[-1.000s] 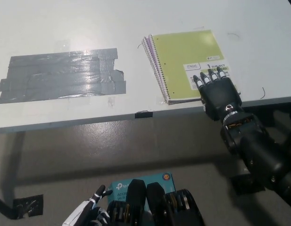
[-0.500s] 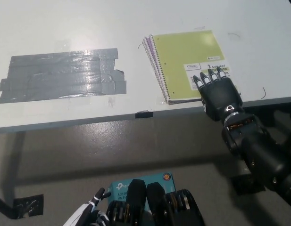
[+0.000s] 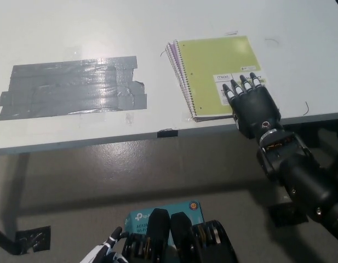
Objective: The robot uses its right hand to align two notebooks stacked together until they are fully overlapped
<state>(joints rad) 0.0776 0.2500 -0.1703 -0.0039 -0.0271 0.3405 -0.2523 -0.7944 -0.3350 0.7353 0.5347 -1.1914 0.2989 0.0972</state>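
A lime-green spiral notebook (image 3: 215, 68) lies on top of a purple notebook (image 3: 172, 57) on the white table (image 3: 103, 33), right of centre. Only a thin purple strip shows along the green cover's left edge. My black right hand (image 3: 253, 107) rests flat on the green notebook's near right corner, fingers apart and stretched forward over the label. It grips nothing. Only the fingertips of my white left hand (image 3: 106, 253) peek in at the bottom edge, below the table.
A large patch of grey duct tape (image 3: 73, 87) covers the table's left part. A small black tab (image 3: 167, 132) sits on the near table edge. A teal box (image 3: 144, 218) lies on the floor below.
My right hand has barely moved over the notebook. My left hand has sunk lower, nearly leaving the picture.
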